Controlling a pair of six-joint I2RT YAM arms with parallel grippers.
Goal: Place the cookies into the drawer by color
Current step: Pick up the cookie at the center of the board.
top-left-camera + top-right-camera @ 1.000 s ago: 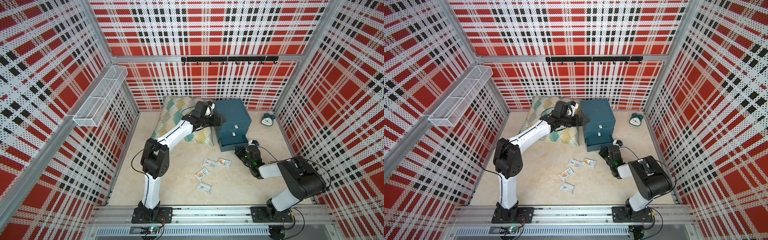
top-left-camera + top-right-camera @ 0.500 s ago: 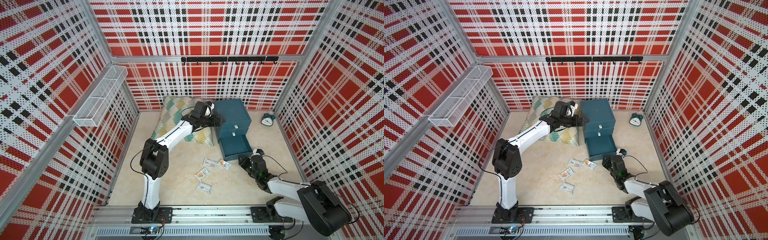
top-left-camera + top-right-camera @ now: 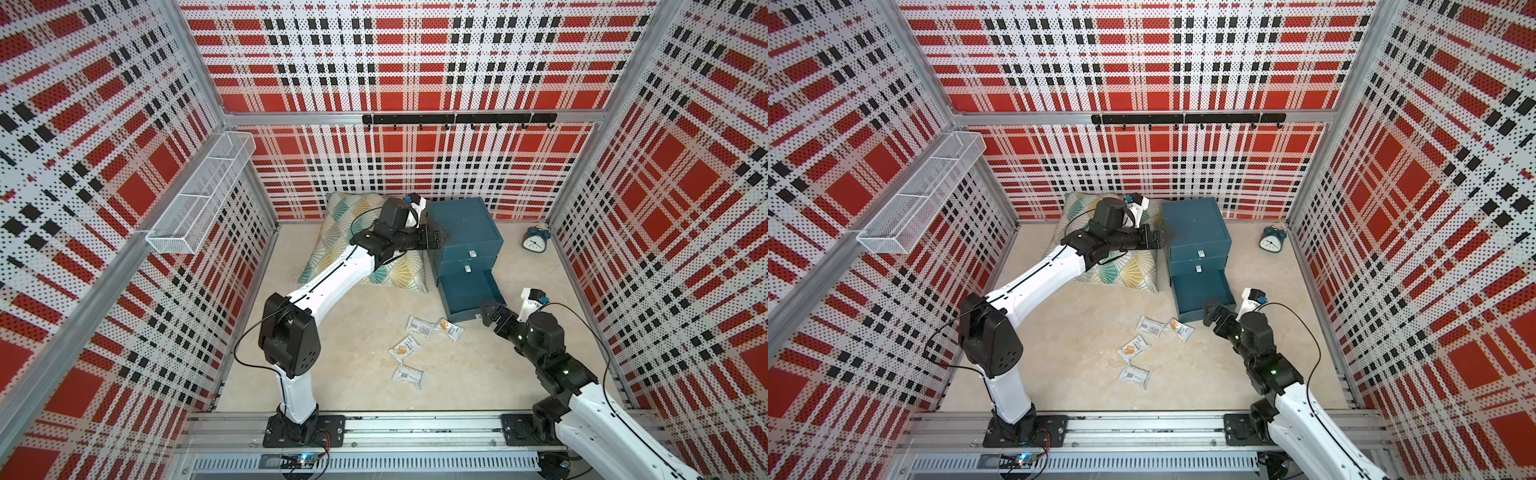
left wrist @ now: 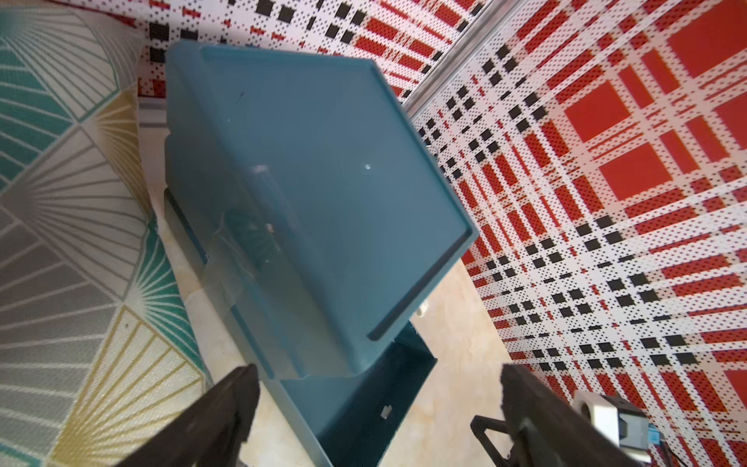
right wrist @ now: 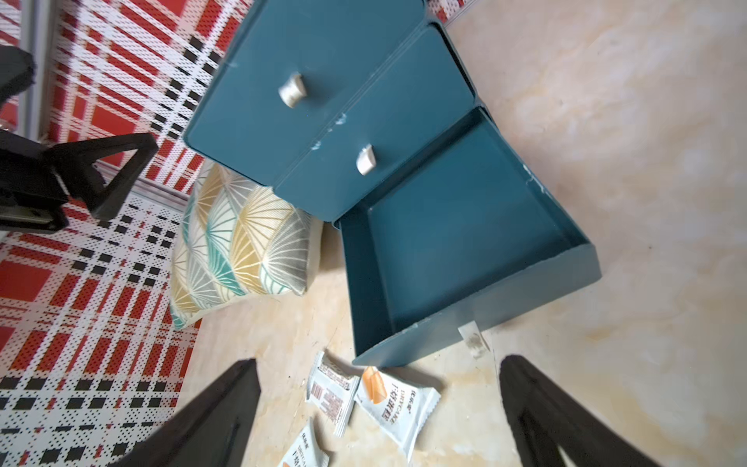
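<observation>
The drawer is a teal chest by the back wall, seen in both top views. Its bottom tray is pulled out and bare inside, and its white handle faces my right gripper. Several white cookies lie on the floor just in front of it, two of them close in the right wrist view. My right gripper hangs open by the tray's front corner, holding nothing. My left gripper stands open at the chest's upper left edge.
A patterned cushion lies left of the chest under my left arm. A small blue alarm clock stands at the back right. A white wire basket hangs on the left wall, and a black hook rail runs along the back wall.
My right gripper pulled the bottom tray out, then opened and let go of the handle, drawing back toward the front. The left arm has risen a little.
</observation>
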